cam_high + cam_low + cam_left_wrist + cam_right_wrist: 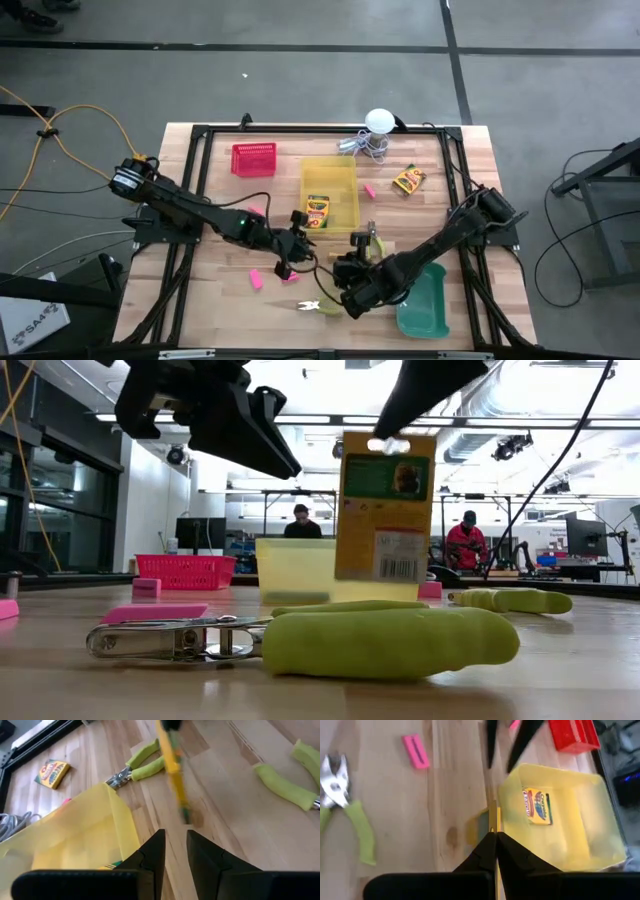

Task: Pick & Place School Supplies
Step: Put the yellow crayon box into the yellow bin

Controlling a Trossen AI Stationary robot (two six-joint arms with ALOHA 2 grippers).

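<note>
One Crayola crayon box [536, 806] lies in the yellow bin [580, 840]; right claw [495, 837] pinches another box, left claw [175, 847] empty, parted.

1. Crayon box [485, 822] in right gripper [495, 836]: seen edge-on in right wrist view, mostly hidden behind the closed fingers.
2. Same box in left wrist view: blurred, top cut off.
3. Near pliers [295, 780]: cut by right edge there.
4. Green bin [425, 300]: partly covered by right arm.
5. Metal clutter [368, 145]: too small to identify.

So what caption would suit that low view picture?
A gripper dangles a crayon box above green-handled pliers on the table.
</note>
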